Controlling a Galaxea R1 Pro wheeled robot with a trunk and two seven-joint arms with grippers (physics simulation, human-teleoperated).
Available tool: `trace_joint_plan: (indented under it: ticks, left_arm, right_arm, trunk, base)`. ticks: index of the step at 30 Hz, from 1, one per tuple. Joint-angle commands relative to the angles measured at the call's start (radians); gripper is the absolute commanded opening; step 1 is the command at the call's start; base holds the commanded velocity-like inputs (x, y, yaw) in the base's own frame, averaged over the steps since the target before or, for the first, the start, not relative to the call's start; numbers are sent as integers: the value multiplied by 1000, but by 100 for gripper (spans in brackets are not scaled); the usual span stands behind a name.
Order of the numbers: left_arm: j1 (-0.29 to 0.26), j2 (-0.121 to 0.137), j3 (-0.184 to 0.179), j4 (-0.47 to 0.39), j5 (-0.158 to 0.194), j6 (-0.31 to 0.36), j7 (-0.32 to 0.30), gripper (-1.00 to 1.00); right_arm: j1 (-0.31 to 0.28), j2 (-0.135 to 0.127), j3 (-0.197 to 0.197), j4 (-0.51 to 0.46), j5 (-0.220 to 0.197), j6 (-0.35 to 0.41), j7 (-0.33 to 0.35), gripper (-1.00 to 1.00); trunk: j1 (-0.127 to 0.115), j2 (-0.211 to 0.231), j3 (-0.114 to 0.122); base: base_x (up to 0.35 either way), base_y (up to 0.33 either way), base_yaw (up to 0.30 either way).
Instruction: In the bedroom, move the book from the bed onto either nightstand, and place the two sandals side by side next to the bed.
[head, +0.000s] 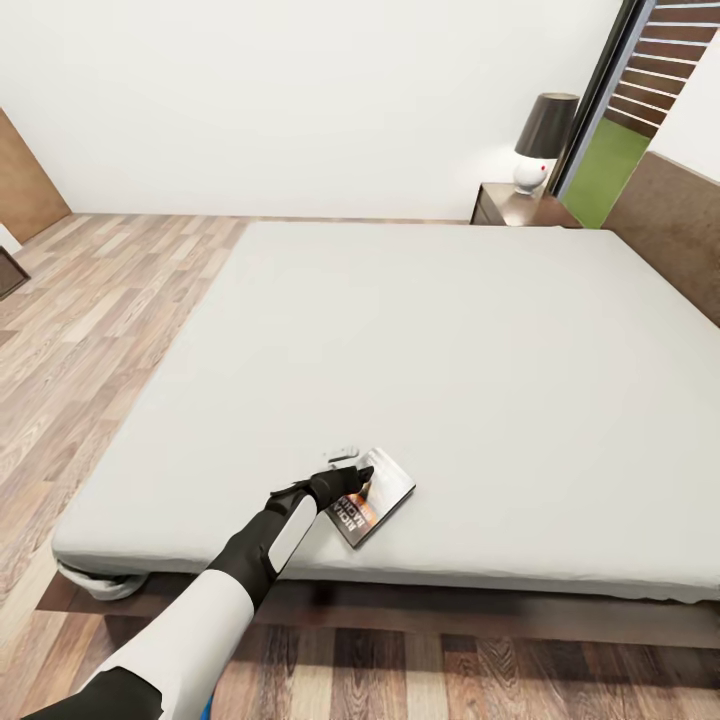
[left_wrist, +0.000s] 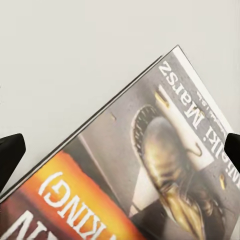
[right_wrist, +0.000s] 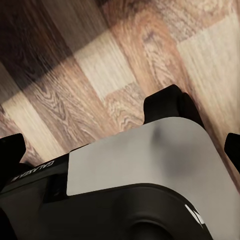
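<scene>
Now my left gripper (left_wrist: 120, 150) hangs spread wide over the book (head: 372, 509), one fingertip (left_wrist: 10, 155) past its edge, the other over its cover; the book lies flat on the bed (head: 450, 340), near its side edge; my right gripper (right_wrist: 120, 145) gapes wide above the floor (right_wrist: 75, 65).

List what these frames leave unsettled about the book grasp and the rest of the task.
- Left hand contact with the book: head view, wrist covers it.
- Book title: left wrist view, cut off by the picture's edge.
- Nightstand top: head view, lamp covers part.
</scene>
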Motion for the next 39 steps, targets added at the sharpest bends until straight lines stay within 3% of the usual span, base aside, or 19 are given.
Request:
trace_joint_plan:
  ticks: [1, 39]
  left_arm:
    - [0, 0, 0, -1, 4, 4, 0, 100]
    - [0, 0, 0, 0, 4, 4, -1, 100]
  right_arm:
    - [-1, 0, -5, 3, -4, 2, 5, 100]
    - [-1, 0, -5, 3, -4, 2, 5, 100]
  trunk:
    - [0, 0, -1]
    - [0, 0, -1]
  base:
    - [-18, 0, 0]
    - [-37, 0, 0]
